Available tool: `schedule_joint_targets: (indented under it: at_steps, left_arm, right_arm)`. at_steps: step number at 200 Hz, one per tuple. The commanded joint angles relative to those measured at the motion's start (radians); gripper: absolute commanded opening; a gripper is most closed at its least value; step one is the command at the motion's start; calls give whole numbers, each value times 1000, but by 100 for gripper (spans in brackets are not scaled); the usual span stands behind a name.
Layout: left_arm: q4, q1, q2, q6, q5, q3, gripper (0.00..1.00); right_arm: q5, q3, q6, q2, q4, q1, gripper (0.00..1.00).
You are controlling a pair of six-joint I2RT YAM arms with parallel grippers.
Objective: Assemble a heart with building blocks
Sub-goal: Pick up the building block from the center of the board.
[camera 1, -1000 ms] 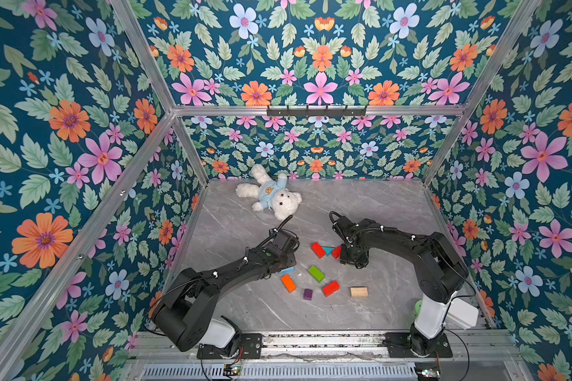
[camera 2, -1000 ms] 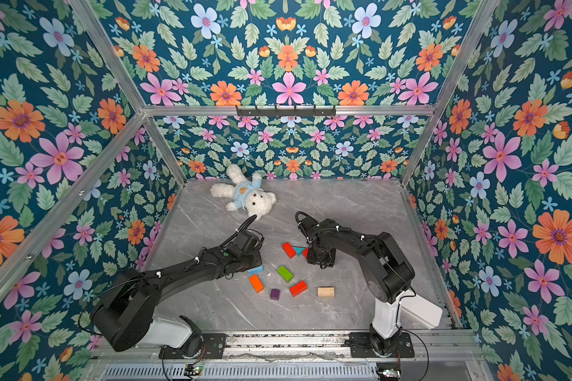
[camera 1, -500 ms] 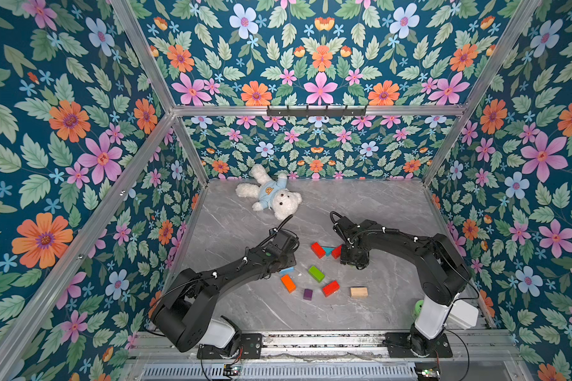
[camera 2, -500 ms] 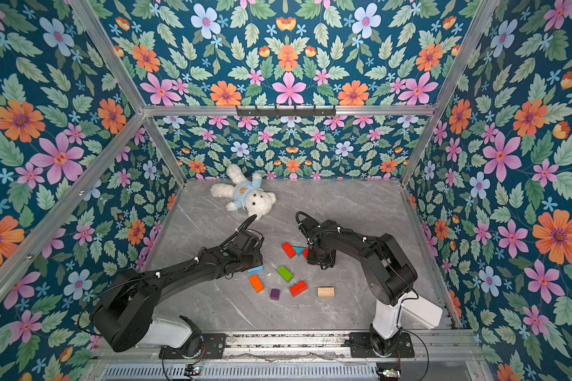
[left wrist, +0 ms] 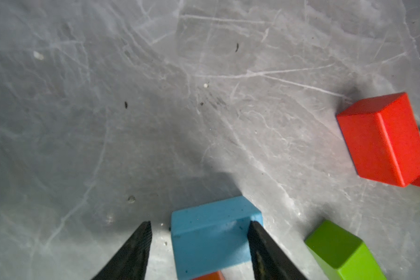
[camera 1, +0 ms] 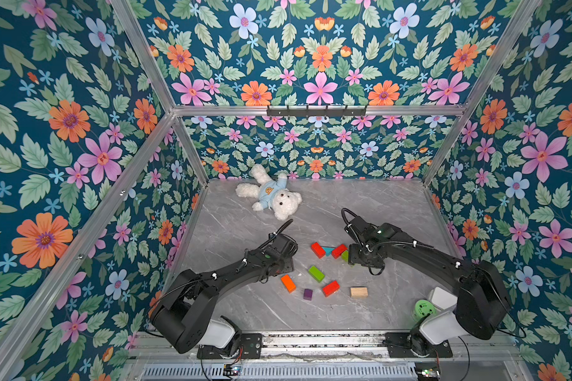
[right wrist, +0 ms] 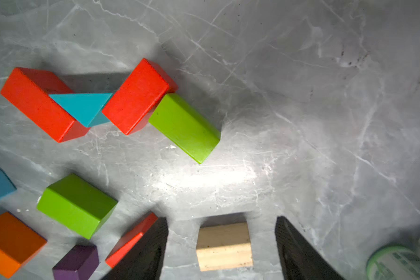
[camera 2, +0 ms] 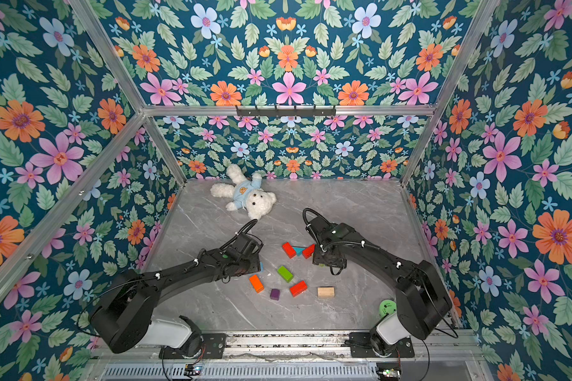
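In both top views the wrists cover the left tool (left wrist: pixel 199 224) and the right tool (right wrist: pixel 222 219), and only a sliver of the light blue brick (camera 2: pixel 261 266) shows. The left wrist view shows the left tool released, its fingers spread either side of that brick, one finger clear of it. The right tool is spread wide and holds nothing, with the plain-wood brick (right wrist: pixel 223 244) seen between its fingers.

The teal triangle (right wrist: pixel 83 106) sits wedged between two red bricks (right wrist: pixel 38 104), and a green brick (right wrist: pixel 184 126) touches one of them. Nearer the arm bases than the triangle lie a second green brick (right wrist: pixel 75 203), an orange brick (right wrist: pixel 10 242), a purple cube (right wrist: pixel 75 261) and a third red brick (right wrist: pixel 129 240), which a finger partly hides.

Beyond the triangle the table (camera 1: pixel 377 204) is open up to the teddy bear (camera 1: pixel 271 196). The right arm's base cuts off a green round tub.
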Motion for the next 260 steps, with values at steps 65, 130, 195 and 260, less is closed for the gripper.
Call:
schedule_joint_targets:
  at_steps: [65,130,195,260]
  left_arm:
    - [-72,-3,105,350,64,120,67]
    - [-141,-12,141,354,93,115,61]
    - [-181,-43,110,336,147,132,58]
    - [-237,-44,128,316,64,103,50]
  right_arm:
    - [16,-31,-4,-61,-28,-16,72]
    - [-11,-66,-7,-88,-6,-44,73]
    - [-13,-76,-14,-102,-11,-50,71]
    - [-20,-80,-14,-106,-8,-55,69]
